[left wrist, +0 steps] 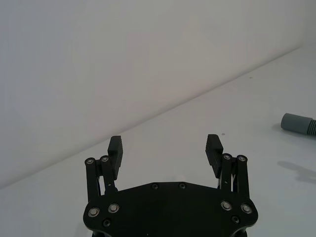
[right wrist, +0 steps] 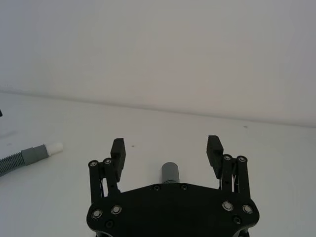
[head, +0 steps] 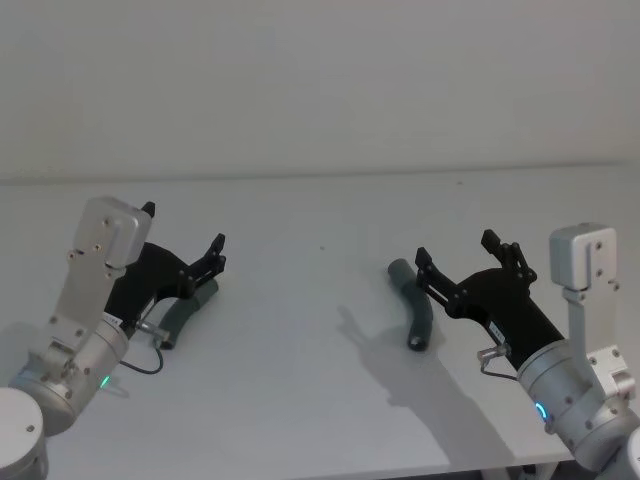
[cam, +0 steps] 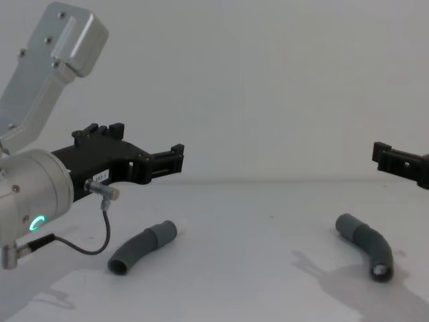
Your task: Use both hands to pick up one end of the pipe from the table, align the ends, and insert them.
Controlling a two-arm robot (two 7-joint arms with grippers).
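Observation:
Two dark grey ribbed pipe pieces lie apart on the white table. The left piece lies under my left gripper, which hovers open and empty above it. In the right wrist view this piece shows a grey cuff and a white tip. The right piece lies below and just left of my right gripper, also open and empty. Its grey cuff points toward the far side.
A plain white wall rises behind the table's far edge. The table's near edge runs close to both arms. A thin black cable loops beside the left wrist.

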